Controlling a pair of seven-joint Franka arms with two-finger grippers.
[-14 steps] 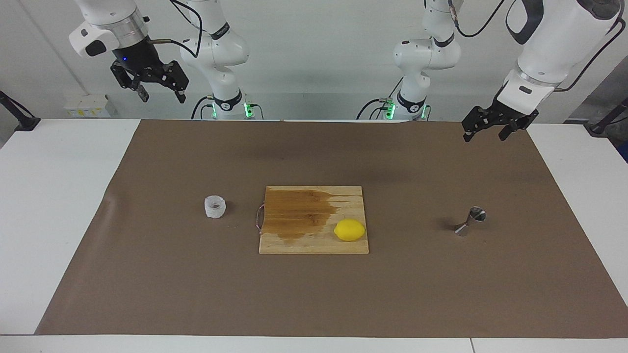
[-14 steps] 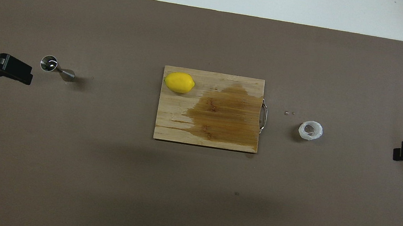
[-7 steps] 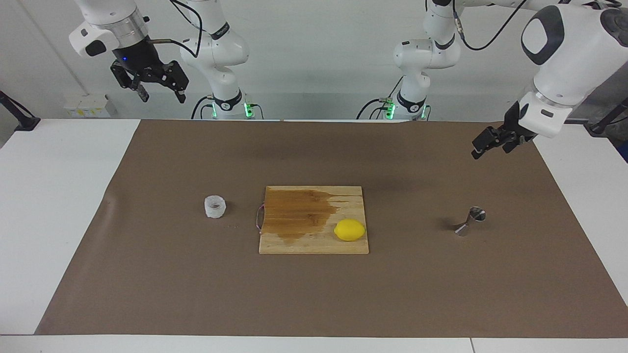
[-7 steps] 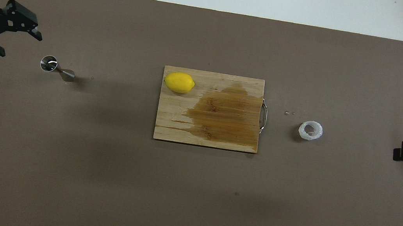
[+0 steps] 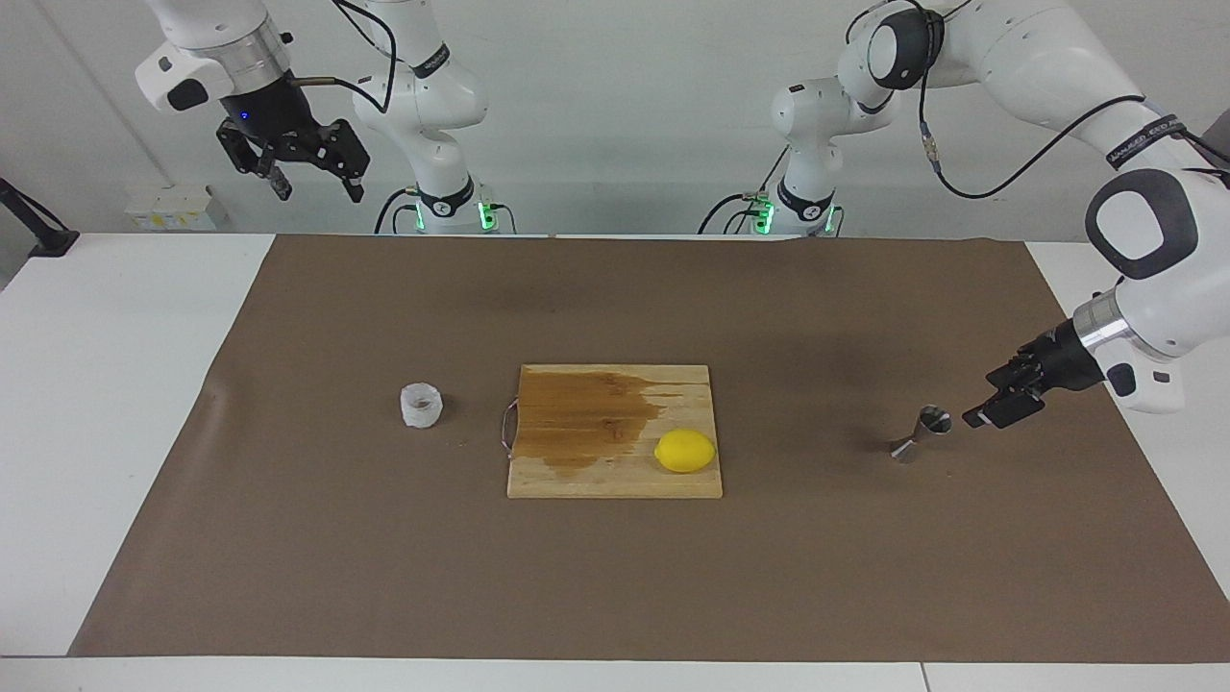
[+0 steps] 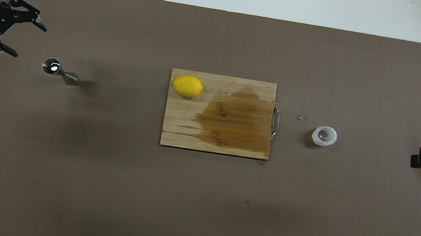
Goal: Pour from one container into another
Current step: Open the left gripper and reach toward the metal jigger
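Note:
The translucent white ribbed cup (image 5: 421, 405) stands on the brown mat toward the right arm's end of the table; it also shows in the overhead view (image 6: 324, 136). The steel hourglass jigger (image 5: 921, 434) stands on the mat toward the left arm's end and shows in the overhead view too (image 6: 59, 71). My left gripper (image 5: 982, 416) is open and well above the table, higher than the jigger and not touching it; the overhead view (image 6: 29, 41) shows its fingers spread. My right gripper (image 5: 322, 190) is open and empty, waiting high above the right arm's end of the table.
A wooden cutting board (image 5: 615, 481) with a dark wet stain lies mid-table between cup and jigger, its metal handle toward the cup. A yellow lemon (image 5: 684, 450) sits on the board's corner. A few small drops (image 6: 302, 117) lie on the mat near the cup.
My left gripper has come down from high above the mat's corner to a lower height, still well above the table, and turned sideways. The right arm, cup and jigger have not moved.

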